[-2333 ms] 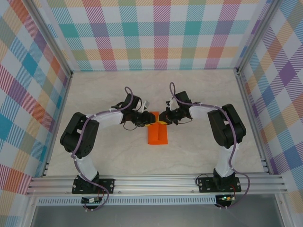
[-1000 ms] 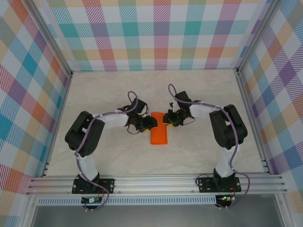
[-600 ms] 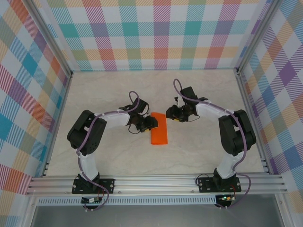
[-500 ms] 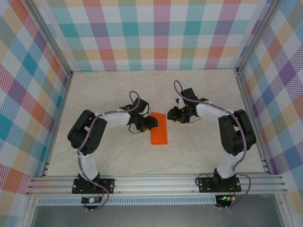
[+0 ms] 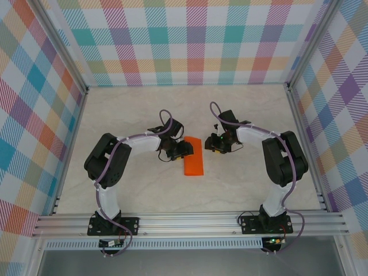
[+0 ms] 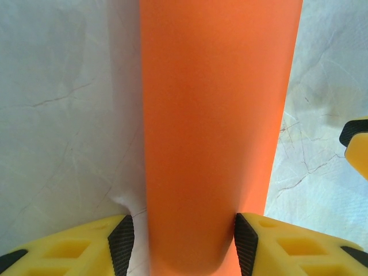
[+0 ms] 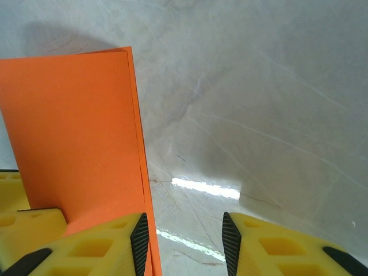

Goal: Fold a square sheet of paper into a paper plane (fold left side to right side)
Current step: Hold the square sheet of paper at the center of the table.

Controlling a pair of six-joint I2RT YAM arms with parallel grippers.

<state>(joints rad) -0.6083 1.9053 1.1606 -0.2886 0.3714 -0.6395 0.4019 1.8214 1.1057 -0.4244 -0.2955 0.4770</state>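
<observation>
We look down on a pale marble-patterned table [image 5: 132, 190], boxed in on three sides by plaid walls [image 5: 195, 40] in pastel checks, with an aluminium rail [image 5: 190, 221] running along the near edge. Bolted to that rail, the left arm [image 5: 106, 167] and the right arm [image 5: 282, 158] both bend inward toward the middle of the table.

Between them lies the sheet of paper [image 5: 194, 161], bright orange and folded to a narrow rectangle, its long sides running from near to far and tilted slightly. It rests flat on the table near the centre. From the right wrist we see two layers along its edge [image 7: 137, 144].

The left gripper [image 5: 183, 150] sits at the far left part of the paper. From its own wrist we find its jaws partway apart, with the orange strip [image 6: 218, 115] running up between them and one yellow finger [image 6: 122, 244] at each long edge. We cannot tell whether the pads press on those edges.

The right gripper [image 5: 211, 144] hovers just beside the paper's far right corner. Its jaws stand moderately apart with only bare table between them, and its left finger [image 7: 115, 244] overlaps the paper's edge.
</observation>
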